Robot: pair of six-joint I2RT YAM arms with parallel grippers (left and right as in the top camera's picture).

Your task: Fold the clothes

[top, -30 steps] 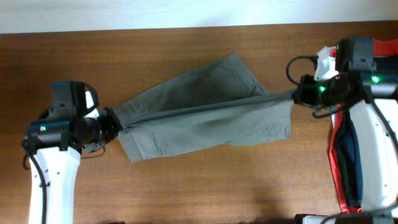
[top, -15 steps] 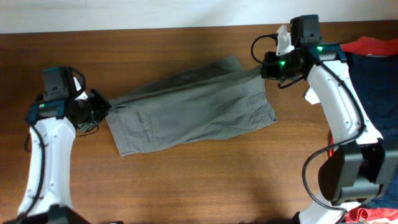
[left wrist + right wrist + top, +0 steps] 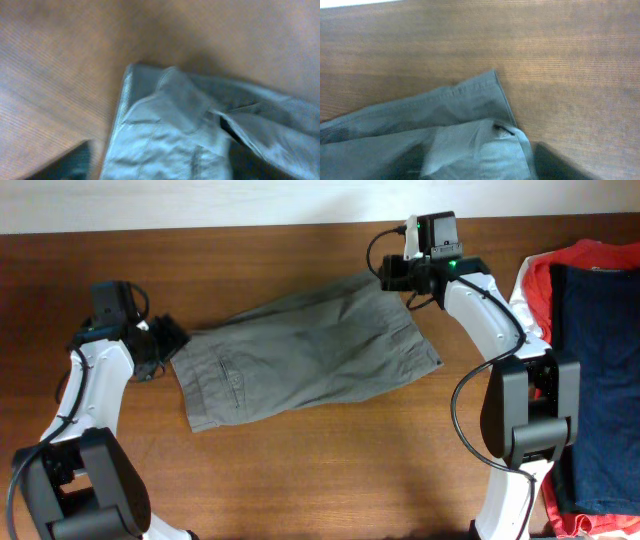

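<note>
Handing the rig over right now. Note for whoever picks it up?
Left claw: at the shorts' left end. Open; no cloth seen pinched in its wrist view.
Right claw: at the top right corner, same.
Grey-olive shorts: flat mid-table, slanted, layers doubled at the right end.
Done: apparently one lengthwise fold.
Left: probably fold end to end, tidy.
Red-orange garment and navy garment lie far right.

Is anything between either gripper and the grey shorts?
Nothing visible. The left gripper sits at the left edge of the shorts, the right gripper at their top right corner, with bare table beside them.
</note>
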